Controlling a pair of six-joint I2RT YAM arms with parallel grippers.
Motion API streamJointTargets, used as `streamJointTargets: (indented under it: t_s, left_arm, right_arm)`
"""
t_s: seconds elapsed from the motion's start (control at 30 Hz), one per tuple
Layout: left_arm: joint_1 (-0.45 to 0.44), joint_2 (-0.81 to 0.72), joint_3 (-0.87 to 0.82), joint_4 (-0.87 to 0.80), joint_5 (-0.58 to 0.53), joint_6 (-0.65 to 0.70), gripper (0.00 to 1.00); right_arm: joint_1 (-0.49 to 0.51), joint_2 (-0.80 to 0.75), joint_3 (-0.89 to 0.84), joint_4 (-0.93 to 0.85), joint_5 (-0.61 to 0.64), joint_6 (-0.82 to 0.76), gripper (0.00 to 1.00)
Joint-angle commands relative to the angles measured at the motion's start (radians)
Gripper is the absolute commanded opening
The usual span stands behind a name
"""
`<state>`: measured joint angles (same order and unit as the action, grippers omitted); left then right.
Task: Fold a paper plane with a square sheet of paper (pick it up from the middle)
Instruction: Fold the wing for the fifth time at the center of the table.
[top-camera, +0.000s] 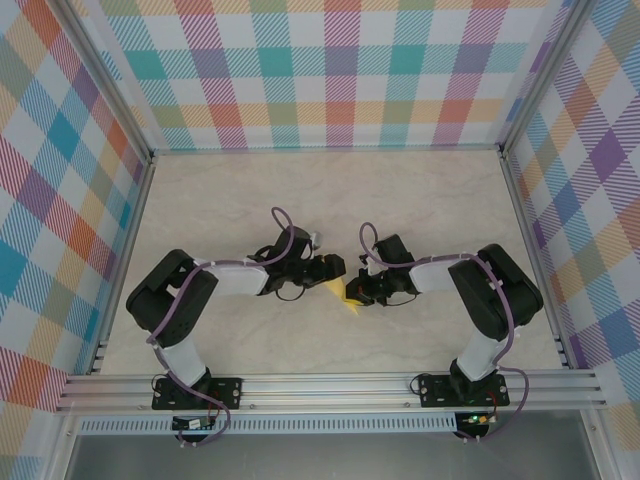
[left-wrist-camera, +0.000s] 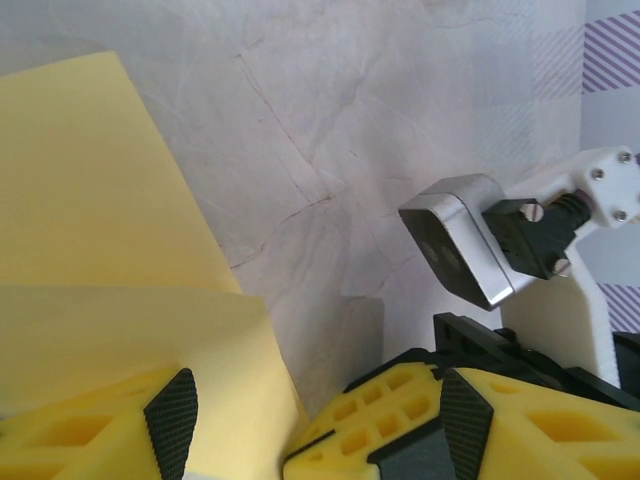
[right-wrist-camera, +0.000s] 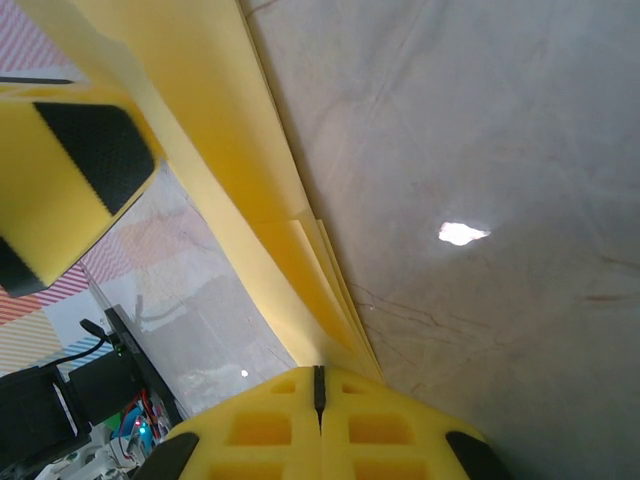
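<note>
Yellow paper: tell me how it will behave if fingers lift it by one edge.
Probably floppy: the paper is thin, and its flap in the left wrist view curves rather than lying flat. Likely very light, so a nudge could slide it across the smooth table. The stacked folded layers in the right wrist view should stiffen that edge somewhat.

Bright, even, diffuse light is seen in the top view, and only soft, short shadows are cast on the table beneath the arms. In the right wrist view a small blown-out glare spot is reflected off the table, above and right of the closed fingers of the right gripper. The yellow paper rising from them is softly blurred. In the left wrist view the fingers of the left gripper are rendered slightly out of focus, and a pale shadow is thrown between them
</note>
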<state>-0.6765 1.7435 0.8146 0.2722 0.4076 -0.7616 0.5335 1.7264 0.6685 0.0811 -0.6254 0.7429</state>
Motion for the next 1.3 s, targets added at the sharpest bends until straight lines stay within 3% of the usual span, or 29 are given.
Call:
streamJointTargets:
  t_s: [0.0,0.3,1.27]
  left_arm:
    - [-0.007,0.013,0.022,0.031,-0.016,0.018,0.67]
    - [0.033,0.064,0.018,-0.005,-0.056,0.056,0.67]
    - [0.246,0.106,0.108,-0.163,0.037,0.18,0.68]
  right_arm:
    - [-0.003,0.053,-0.033,-0.126,0.046,-0.012,0.03]
    - [-0.002,0.046,-0.039,-0.146,0.043,-0.02,0.02]
    - [-0.004,0.031,-0.027,-0.214,0.045,-0.055,0.01]
